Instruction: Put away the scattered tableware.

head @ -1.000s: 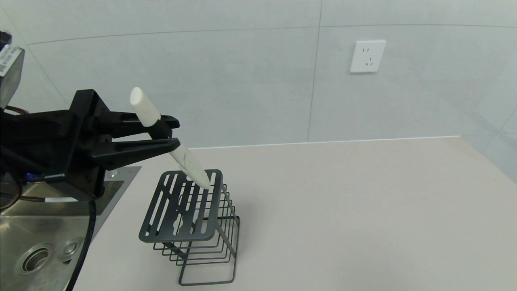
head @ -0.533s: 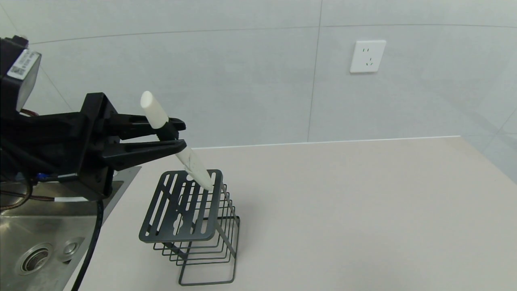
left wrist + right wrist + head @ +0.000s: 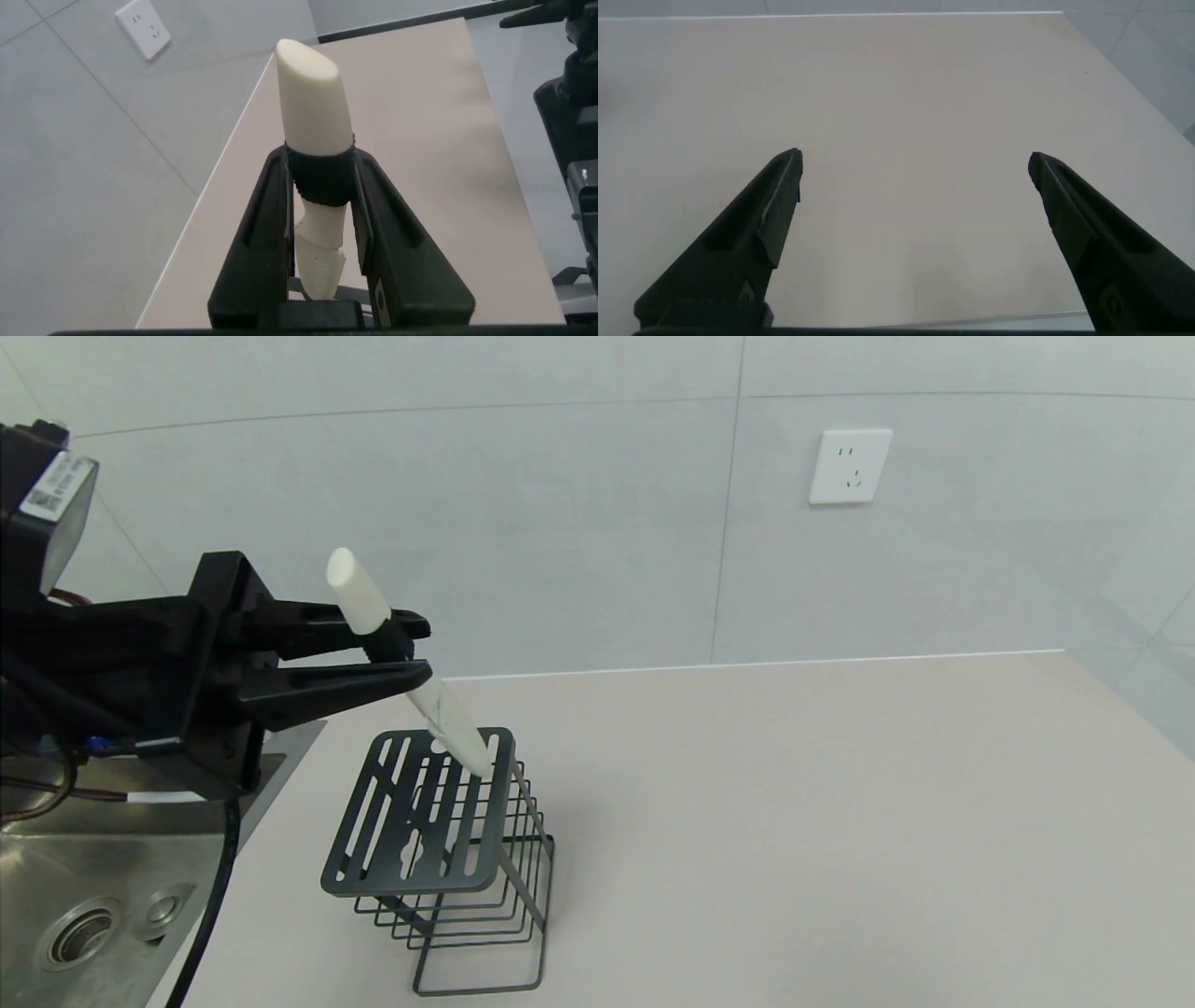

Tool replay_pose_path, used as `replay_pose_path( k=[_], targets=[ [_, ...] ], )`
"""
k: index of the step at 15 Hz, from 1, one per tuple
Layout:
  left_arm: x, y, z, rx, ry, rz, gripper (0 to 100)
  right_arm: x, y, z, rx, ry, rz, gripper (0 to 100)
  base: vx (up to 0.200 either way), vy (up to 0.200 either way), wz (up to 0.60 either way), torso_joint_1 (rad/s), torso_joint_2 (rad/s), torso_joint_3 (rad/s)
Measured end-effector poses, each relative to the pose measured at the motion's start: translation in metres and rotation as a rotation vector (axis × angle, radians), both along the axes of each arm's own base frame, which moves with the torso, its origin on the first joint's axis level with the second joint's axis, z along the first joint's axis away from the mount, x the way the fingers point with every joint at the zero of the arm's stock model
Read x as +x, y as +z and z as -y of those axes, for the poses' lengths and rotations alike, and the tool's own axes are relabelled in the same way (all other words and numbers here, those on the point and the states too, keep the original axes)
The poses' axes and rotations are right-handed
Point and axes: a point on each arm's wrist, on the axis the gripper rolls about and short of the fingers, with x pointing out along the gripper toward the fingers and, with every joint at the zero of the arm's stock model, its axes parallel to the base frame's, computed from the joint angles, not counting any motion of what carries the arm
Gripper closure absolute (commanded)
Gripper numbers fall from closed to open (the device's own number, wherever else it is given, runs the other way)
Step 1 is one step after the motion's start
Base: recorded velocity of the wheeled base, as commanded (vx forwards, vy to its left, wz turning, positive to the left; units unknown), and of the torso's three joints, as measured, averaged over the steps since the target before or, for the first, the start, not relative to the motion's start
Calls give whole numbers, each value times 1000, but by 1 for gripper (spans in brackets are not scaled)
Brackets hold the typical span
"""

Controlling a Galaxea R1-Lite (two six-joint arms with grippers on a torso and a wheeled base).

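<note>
The left gripper (image 3: 411,646) is pointing rightward from the left side, its fingers stacked one above the other and clamping a knife (image 3: 353,586) at its dark collar. The right gripper (image 3: 915,173) is hanging with its fingers spread wide.

Grey tiled wall (image 3: 560,523), white socket (image 3: 850,465), beige counter (image 3: 840,821)

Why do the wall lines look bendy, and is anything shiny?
Head view: the lens probably bends the wall lines near the edges; the sink glints; the rack throws a soft shadow on the counter. Right wrist view: even light, no glare on the counter.
</note>
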Motion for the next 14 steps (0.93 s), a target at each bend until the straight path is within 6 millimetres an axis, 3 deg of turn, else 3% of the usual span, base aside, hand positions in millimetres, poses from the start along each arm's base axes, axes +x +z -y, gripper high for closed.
replay_pose_path(
  k=[14],
  targets=[
    [8, -11, 1, 8, 8, -46, 100, 0, 0, 0, 0, 0, 0, 0, 0, 0, 0, 0, 0, 0]
  ],
)
